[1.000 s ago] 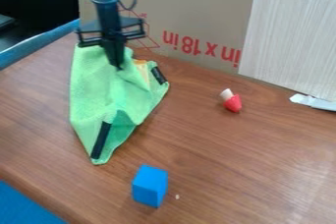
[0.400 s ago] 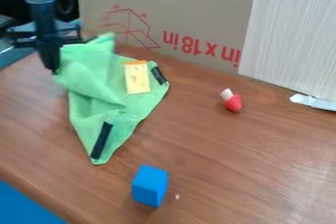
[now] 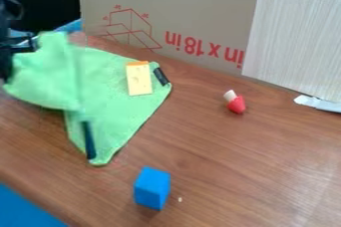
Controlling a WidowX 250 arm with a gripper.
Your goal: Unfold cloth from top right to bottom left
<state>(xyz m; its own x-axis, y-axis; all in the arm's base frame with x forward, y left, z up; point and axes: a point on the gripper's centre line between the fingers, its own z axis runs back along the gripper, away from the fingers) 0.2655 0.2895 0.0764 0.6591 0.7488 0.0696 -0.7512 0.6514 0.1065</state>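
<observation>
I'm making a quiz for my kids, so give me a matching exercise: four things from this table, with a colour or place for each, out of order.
1. cloth
2. cheese
3. cube
4. small toy

A. red and white
B. lying on the cloth
C. green, with dark strips
D. blue all over

Pairs: 1-C, 2-B, 3-D, 4-A

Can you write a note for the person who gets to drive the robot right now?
Gripper: at the left edge, shut on the green cloth.
Cloth: left part lifted and folded, right part on the table with the cheese piece on top.
Done: cloth partly open.
Left: probably lower the held part toward the bottom left, flatten it, let go.
</observation>
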